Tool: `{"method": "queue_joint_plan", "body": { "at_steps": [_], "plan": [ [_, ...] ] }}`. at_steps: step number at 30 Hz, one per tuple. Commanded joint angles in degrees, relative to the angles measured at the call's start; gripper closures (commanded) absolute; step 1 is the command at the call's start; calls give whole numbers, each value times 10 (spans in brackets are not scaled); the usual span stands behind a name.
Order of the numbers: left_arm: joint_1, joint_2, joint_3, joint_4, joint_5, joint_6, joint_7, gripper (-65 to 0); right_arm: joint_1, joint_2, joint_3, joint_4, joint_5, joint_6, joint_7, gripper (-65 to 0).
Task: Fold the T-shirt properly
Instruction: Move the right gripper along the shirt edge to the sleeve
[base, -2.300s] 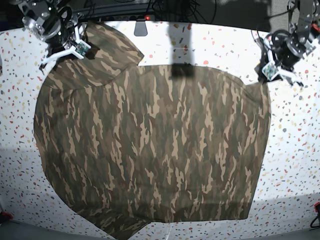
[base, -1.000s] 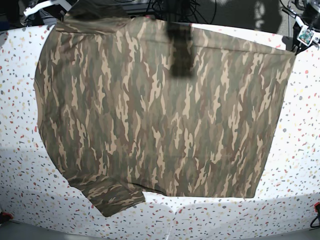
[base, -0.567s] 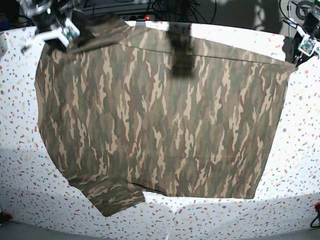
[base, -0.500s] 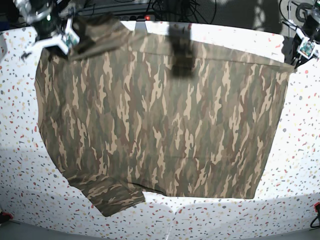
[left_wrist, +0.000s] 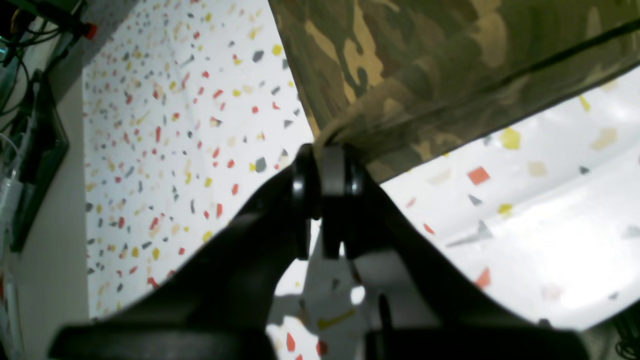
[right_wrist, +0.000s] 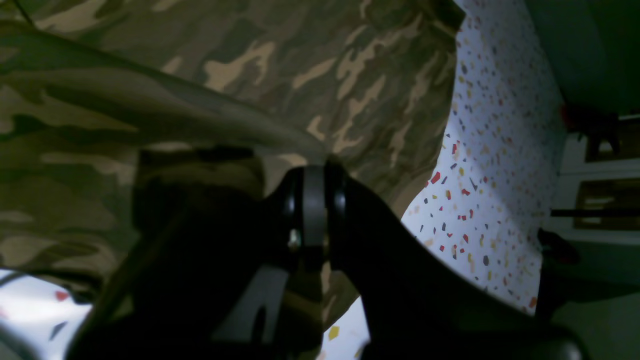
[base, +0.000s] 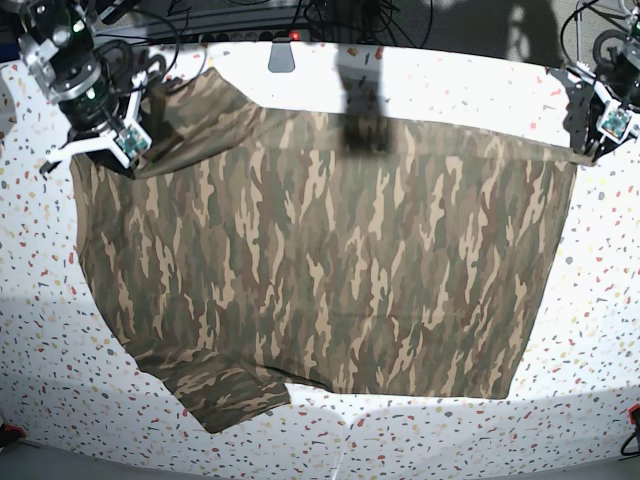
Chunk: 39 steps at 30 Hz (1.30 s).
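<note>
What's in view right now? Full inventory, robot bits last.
T-shirt: one, brown, olive and tan camouflage, spread over most of the table, far edge gripped at both corners, one sleeve lying at the near left of the base view.
Table: one, white with coloured speckles, under the shirt.
Cables: several, dark, along the far edge behind the table.
Grey block: one, at the table's far edge, just beyond the shirt.
Left gripper: one, black, shut on the shirt's corner, at the base view's right.
Right gripper: one, black, shut on the shirt's cloth, at the base view's left.
</note>
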Motion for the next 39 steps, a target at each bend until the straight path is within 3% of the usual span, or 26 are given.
{"method": "queue_joint_plan", "body": {
  "at_steps": [1, 7, 11, 21, 25, 31, 39],
  "plan": [
    [0, -8, -5, 9, -10, 7, -11, 0, 10, 11, 5, 3, 0, -9, 12, 0],
    [-9, -8, -4, 9, -10, 4, -9, 0, 51, 11, 5, -21, 31, -6, 25, 0],
    [-16, -8, -4, 9, -10, -14, -5, 0, 75, 10, 4, -37, 42, 27, 45, 0],
    [-64, -5, -4, 8, -10, -19, 38, 0, 115, 10, 4, -82, 83, 31, 50, 0],
    [-79, 14, -4, 8, -9, -42, 38, 0, 117, 10, 4, -96, 82, 31, 64, 0],
    [-117, 53, -4, -10, 45, -44, 38, 0, 139, 9, 4, -127, 85, 32, 66, 0],
    [-174, 57, -4, -81, 46, -44, 38, 0, 159, 7, -11, -166, 85, 48, 67, 0]
  ]
}}
